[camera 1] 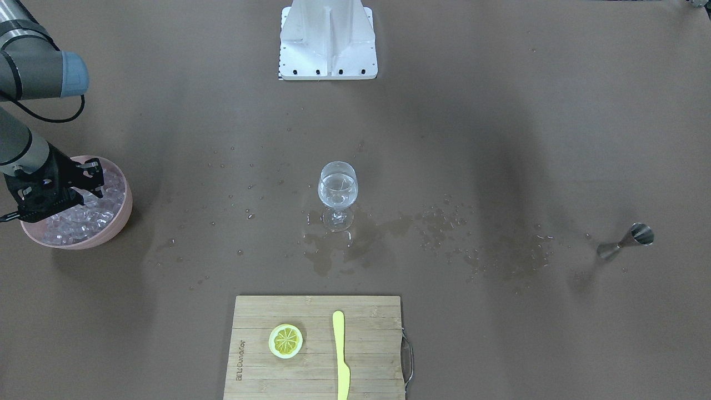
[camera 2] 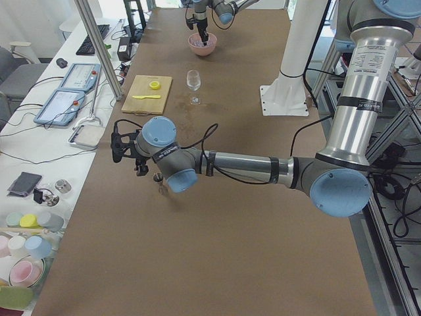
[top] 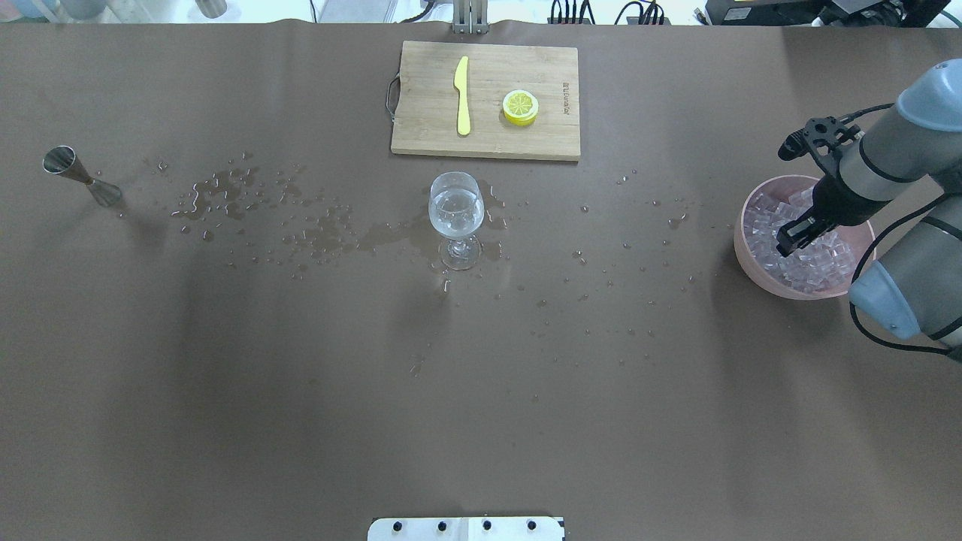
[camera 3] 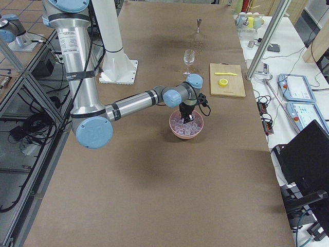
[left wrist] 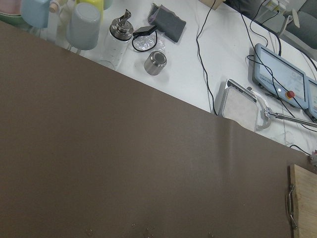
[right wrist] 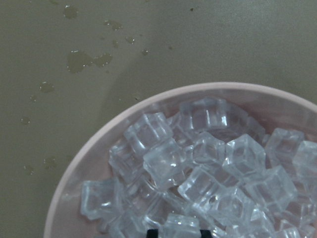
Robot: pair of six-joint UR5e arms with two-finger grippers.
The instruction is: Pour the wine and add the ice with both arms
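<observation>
A stemmed glass (camera 1: 338,191) holding clear wine stands mid-table, also in the overhead view (top: 456,214). A pink bowl (camera 1: 125,208) full of clear ice cubes (camera 1: 83,214) sits at the table's end on my right side. My right gripper (top: 797,237) reaches down into the bowl (top: 740,248). In the right wrist view its fingertips (right wrist: 152,233) sit either side of one ice cube (right wrist: 174,223), closing on it. My left gripper (camera 2: 135,161) hovers beside the steel jigger (camera 2: 158,178). It shows only in the exterior left view, wide open.
A bamboo cutting board (camera 1: 316,361) with a lemon slice (camera 1: 285,340) and a yellow knife (camera 1: 340,350) lies opposite the white pedestal (camera 1: 328,39). Water spills (camera 1: 333,244) spread around the glass towards the jigger (camera 1: 627,241). Cups and a bottle (left wrist: 119,34) stand on the side bench.
</observation>
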